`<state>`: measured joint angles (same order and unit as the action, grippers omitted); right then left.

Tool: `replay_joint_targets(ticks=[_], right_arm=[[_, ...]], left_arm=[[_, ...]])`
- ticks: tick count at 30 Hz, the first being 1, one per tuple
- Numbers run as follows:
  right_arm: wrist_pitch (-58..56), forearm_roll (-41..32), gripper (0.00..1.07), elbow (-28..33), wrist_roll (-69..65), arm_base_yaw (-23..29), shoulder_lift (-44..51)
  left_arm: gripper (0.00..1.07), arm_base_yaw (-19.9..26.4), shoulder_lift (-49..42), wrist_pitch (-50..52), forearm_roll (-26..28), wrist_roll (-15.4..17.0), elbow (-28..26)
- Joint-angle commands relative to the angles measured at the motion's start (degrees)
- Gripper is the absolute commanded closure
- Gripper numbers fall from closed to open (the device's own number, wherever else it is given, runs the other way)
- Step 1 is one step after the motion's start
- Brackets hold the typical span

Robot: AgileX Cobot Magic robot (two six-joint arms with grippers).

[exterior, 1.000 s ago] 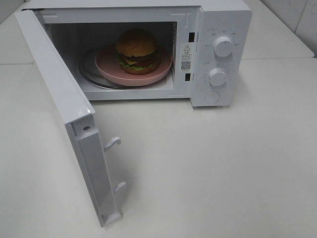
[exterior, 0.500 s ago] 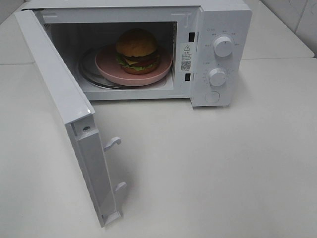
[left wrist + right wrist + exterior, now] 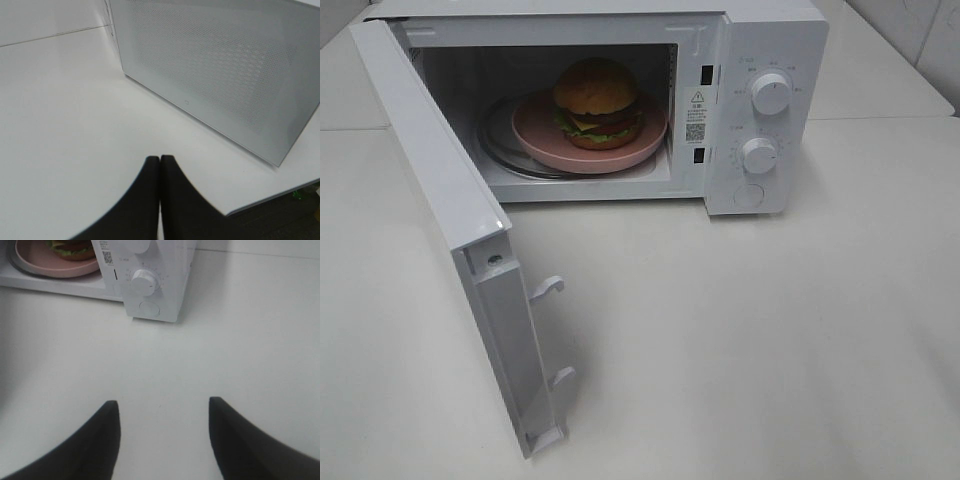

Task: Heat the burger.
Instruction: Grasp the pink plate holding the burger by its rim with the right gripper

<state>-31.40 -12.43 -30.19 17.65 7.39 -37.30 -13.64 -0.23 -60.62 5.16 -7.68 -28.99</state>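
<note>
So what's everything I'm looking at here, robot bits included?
microwave: 1, white, at the back of the table
door: 1, white, swung open to the left
burger: 1, golden-brown bun, inside the microwave on the plate
plate: 1, pink, on the glass turntable
glass turntable: 1, clear, on the microwave floor
knobs: 2, white, on the right panel, one above the other
button: 1, white, round, below the knobs
table: 1, white, under everything
left gripper: 1, black, shut, over the table by a meshed white panel
right gripper: 1, black, open, empty, over the table in front of the knobs
</note>
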Motion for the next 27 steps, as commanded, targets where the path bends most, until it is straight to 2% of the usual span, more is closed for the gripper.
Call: replay_joint_targets(ticks=[1, 3, 7, 8, 12, 13, 15, 16, 20, 22, 27], right_arm=[[3.0, -4.5, 0.47, -0.5, 6.4, 0.1, -4.7], [6.0, -10.1, 0.43, -0.5, 12.3, 0.3, -10.0], [9.0, -13.1, 0.44, -0.7, 18.3, 2.2, -15.4], [10.8, -13.2, 0.44, -1.1, 21.1, 4.1, -19.6], [12.5, -12.9, 0.45, -2.9, 23.1, 7.6, -25.4], [12.9, -12.9, 0.46, -4.5, 24.8, 10.3, -28.8], [13.1, -12.9, 0.46, -5.3, 26.0, 11.3, -30.5], [13.9, -12.9, 0.46, -7.4, 28.6, 13.7, -33.8], [14.9, -12.5, 0.46, -10.3, 33.2, 16.4, -37.7], [16.7, -12.5, 0.46, -13.3, 41.1, 19.9, -42.6], [20.5, -12.5, 0.46, -15.6, 46.9, 22.7, -46.6]], left_arm=[[1.06, 0.2, -1.2, 0.9, 0.5, 0.3, 0.2], [1.06, 0.2, -1.2, 0.9, 0.5, 0.3, 0.2], [1.06, 0.2, -1.2, 0.9, 0.5, 0.3, 0.2], [1.06, 0.2, -1.2, 0.9, 0.5, 0.3, 0.2], [1.06, 0.2, -1.2, 0.9, 0.5, 0.3, 0.2], [1.06, 0.2, -1.2, 0.9, 0.5, 0.3, 0.2], [1.06, 0.2, -1.2, 0.9, 0.5, 0.3, 0.2], [1.06, 0.2, -1.2, 0.9, 0.5, 0.3, 0.2], [1.06, 0.2, -1.2, 0.9, 0.5, 0.3, 0.2], [1.06, 0.2, -1.2, 0.9, 0.5, 0.3, 0.2], [1.06, 0.2, -1.2, 0.9, 0.5, 0.3, 0.2]])
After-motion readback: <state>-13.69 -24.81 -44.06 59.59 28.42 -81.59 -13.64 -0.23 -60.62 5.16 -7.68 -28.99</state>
